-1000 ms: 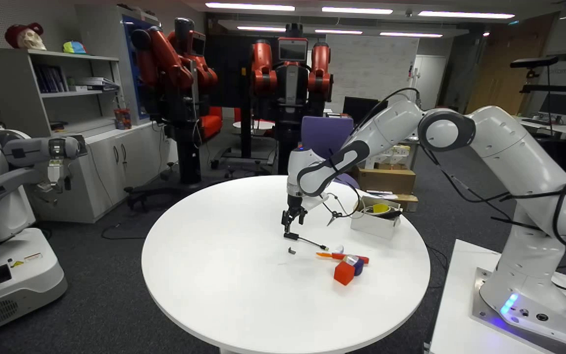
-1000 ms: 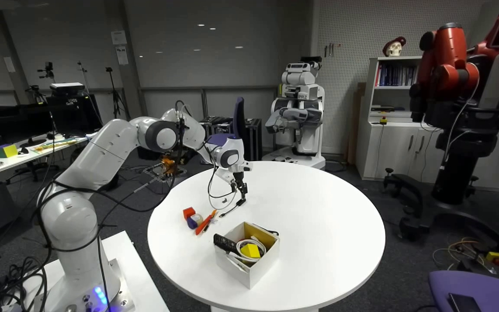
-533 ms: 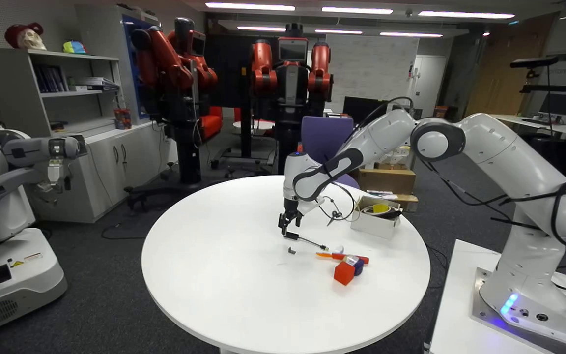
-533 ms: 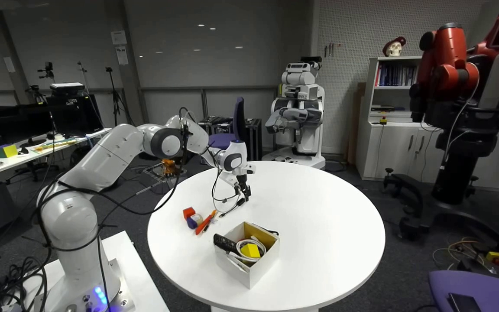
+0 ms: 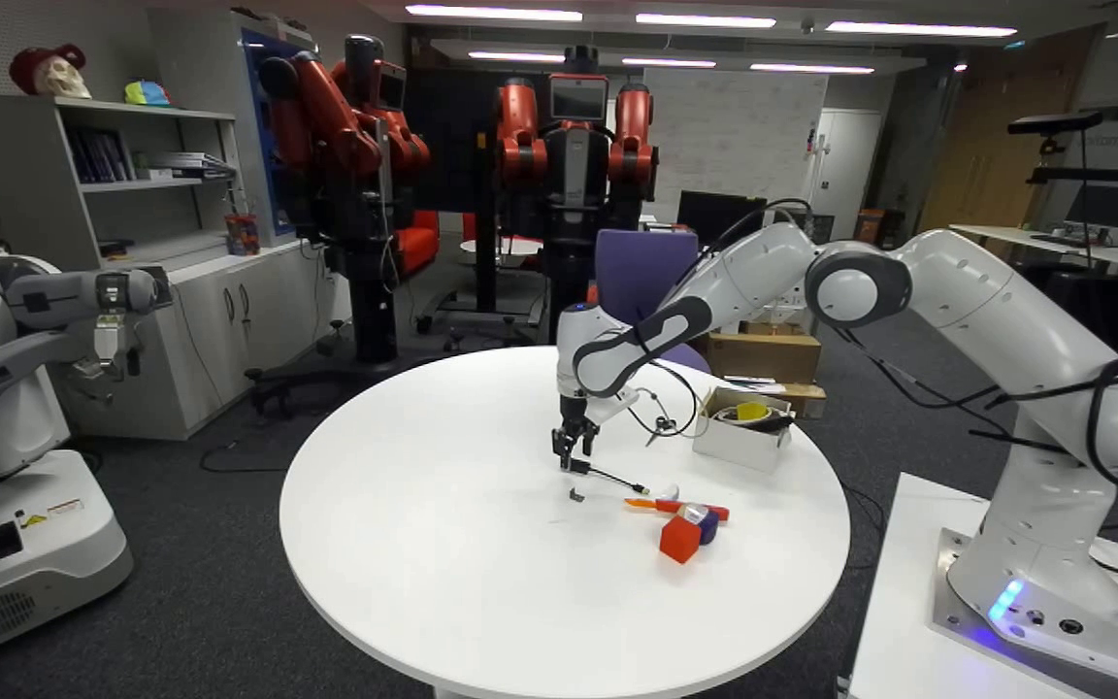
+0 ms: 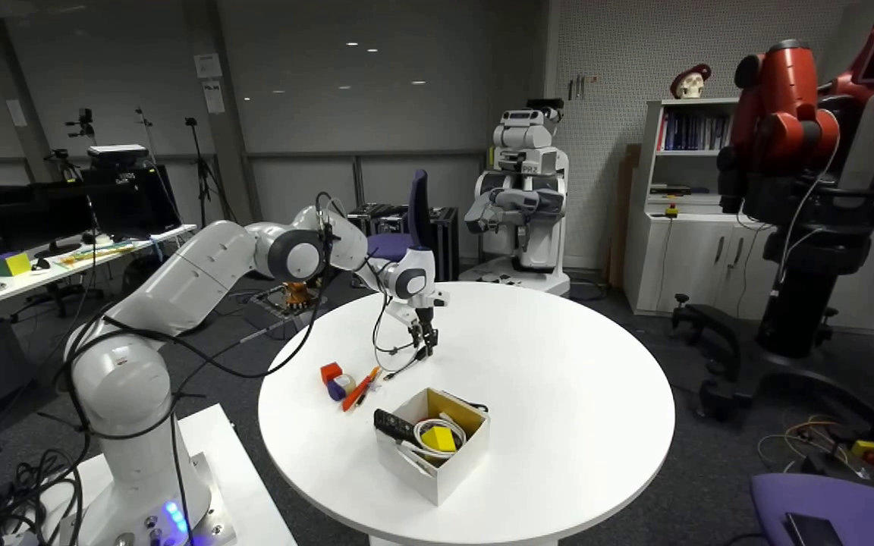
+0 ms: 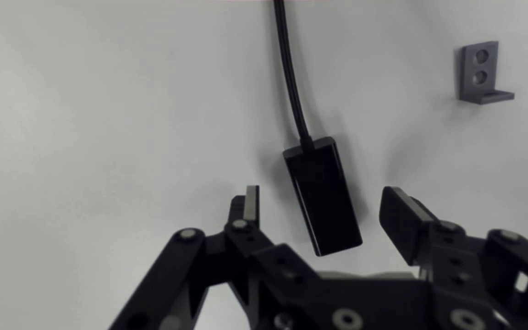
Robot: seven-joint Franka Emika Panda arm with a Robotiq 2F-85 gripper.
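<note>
My gripper is open in the wrist view, its two fingers on either side of a black box-shaped adapter with a thin black cable. Both fingers are apart from the adapter, with a gap on each side. It lies flat on the white table. In both exterior views the gripper is low over the table at the adapter. A small grey L-shaped bracket with two holes lies to the right in the wrist view; it also shows in an exterior view.
A white box holds a remote, a pale coiled cable and a yellow block. A red cube, a blue roll and an orange-red tool lie together. Scissors lie near the box.
The arm has lowered and reached outward, and the gripper has shifted slightly and come down around the adapter. The adapter and the other objects have not visibly moved.
</note>
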